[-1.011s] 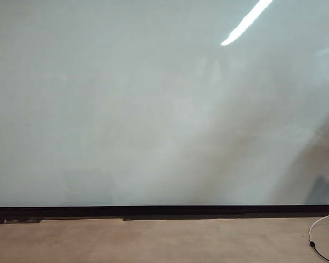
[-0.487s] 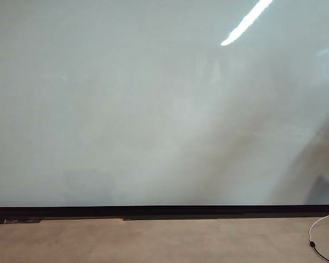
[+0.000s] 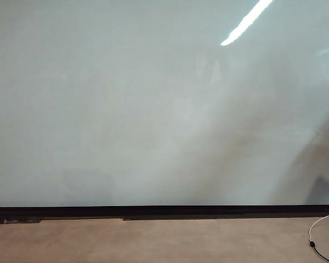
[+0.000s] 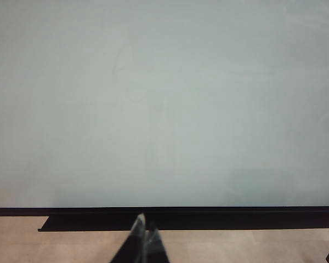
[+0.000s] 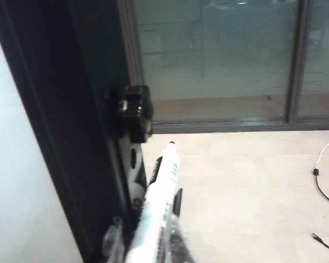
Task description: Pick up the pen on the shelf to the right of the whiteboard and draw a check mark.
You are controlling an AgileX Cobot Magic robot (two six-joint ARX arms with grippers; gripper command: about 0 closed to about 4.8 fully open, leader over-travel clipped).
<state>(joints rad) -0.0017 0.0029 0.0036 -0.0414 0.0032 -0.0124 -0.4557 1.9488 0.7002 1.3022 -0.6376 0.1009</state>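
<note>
The whiteboard fills the exterior view, glossy and blank; no check mark is in view, and neither gripper nor the pen shows there. In the right wrist view the pen, white barrel with a black tip pointing away, lies between the fingers of my right gripper, which sit close on both sides of its barrel beside the board's black frame. A black fitting juts from that frame just beyond the pen; I cannot make out the shelf itself. My left gripper hangs shut and empty, facing the whiteboard.
A black rail runs along the board's lower edge above tan floor. A white cable lies on the floor at the right, the same cable showing well to the right of the pen. Glass partitions stand behind.
</note>
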